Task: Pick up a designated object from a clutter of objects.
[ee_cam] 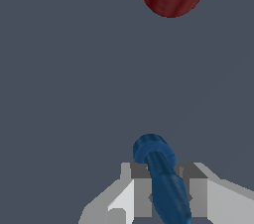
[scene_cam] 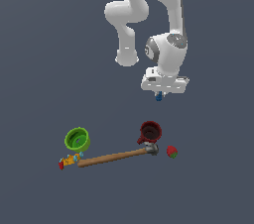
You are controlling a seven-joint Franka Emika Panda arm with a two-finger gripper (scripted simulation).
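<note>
Gripping blue piece [ee_cam: 161,178] btwn closed tool [scene_cam: 159,94] fingers, raised above mug [scene_cam: 150,132].

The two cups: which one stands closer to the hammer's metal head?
The red mug. It sits right beside the hammer head, while the green cup is near the handle's far end.

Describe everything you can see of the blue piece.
The blue piece is small, smooth and glossy like plastic: a tapering stem with a wider round end. The gripper holds it between its jaws, raised above the ground, wide end poking out past them. Only the jaws touch it. It hangs apart from the mug below.
</note>
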